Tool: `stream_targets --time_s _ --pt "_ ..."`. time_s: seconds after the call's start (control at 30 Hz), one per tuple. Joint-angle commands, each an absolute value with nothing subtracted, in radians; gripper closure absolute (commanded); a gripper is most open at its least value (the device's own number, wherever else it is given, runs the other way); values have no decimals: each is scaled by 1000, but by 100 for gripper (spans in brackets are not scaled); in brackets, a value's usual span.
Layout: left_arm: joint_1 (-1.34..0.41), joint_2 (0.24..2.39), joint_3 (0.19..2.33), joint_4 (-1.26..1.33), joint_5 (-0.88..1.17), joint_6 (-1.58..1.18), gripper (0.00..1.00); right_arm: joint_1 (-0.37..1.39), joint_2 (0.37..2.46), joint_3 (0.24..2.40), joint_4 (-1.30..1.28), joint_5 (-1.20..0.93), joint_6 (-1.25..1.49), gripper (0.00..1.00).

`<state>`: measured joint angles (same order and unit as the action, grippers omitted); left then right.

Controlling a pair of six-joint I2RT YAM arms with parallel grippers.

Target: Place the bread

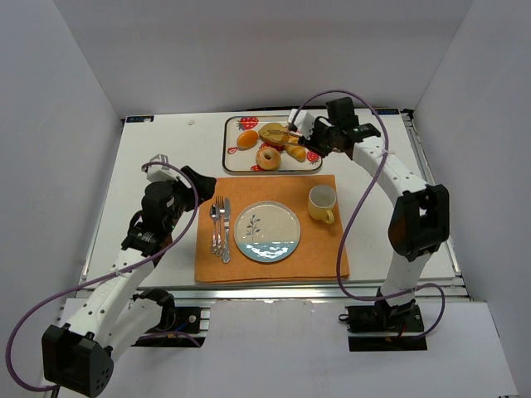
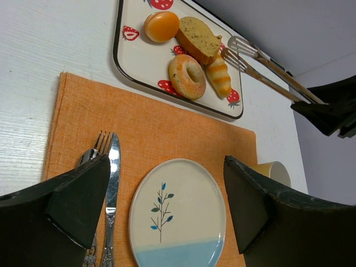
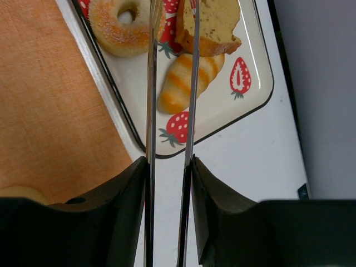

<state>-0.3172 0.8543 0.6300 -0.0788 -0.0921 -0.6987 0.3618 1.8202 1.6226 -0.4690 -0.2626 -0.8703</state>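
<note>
The right claw (image 3: 169, 169) pinches metal tongs (image 3: 151, 100) — their tips are just beside the bread slice (image 3: 214, 25) on the tray (image 3: 253, 100). The left claw (image 2: 167, 189) is spread, near the placemat's left edge.

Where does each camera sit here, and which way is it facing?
Top view: fixed above and behind the arm bases, looking down on the table; both arms show, left gripper open beside the placemat, right gripper holding tongs over the tray.
Left wrist: raised near the placemat's left edge, facing across the plate toward the tray; its two fingers frame the bottom.
Right wrist: above the tray's right end, looking down along the tongs; its fingers clamp them.
Shared: both wrist views show the tray, doughnut, croissant and tongs.
</note>
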Motion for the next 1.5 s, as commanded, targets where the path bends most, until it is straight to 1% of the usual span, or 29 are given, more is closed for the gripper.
stream_targets --time_s 0.0,0.33,1.17,1.3,1.37,1.4,1.47 --pt "-319 841 626 -83 -103 -704 8 390 1857 1693 -426 -172 -1000 58" --pt "-319 839 617 -74 -107 -704 8 411 1925 1715 -413 -97 -1083 58" --pt "-319 844 635 -83 -107 -703 8 417 2008 1710 -339 -35 -1181 58" --pt "-319 844 635 -81 -107 -703 8 416 2000 1690 -302 -32 -1198 62" --pt "-319 842 634 -83 -107 -704 8 417 1997 1690 -296 -34 -1200 69" --pt "-319 841 632 -83 -109 -704 8 416 1996 1690 -292 -40 -1200 76" --pt "-319 836 630 -84 -110 -706 8 417 1987 1690 -287 -49 -1198 81"
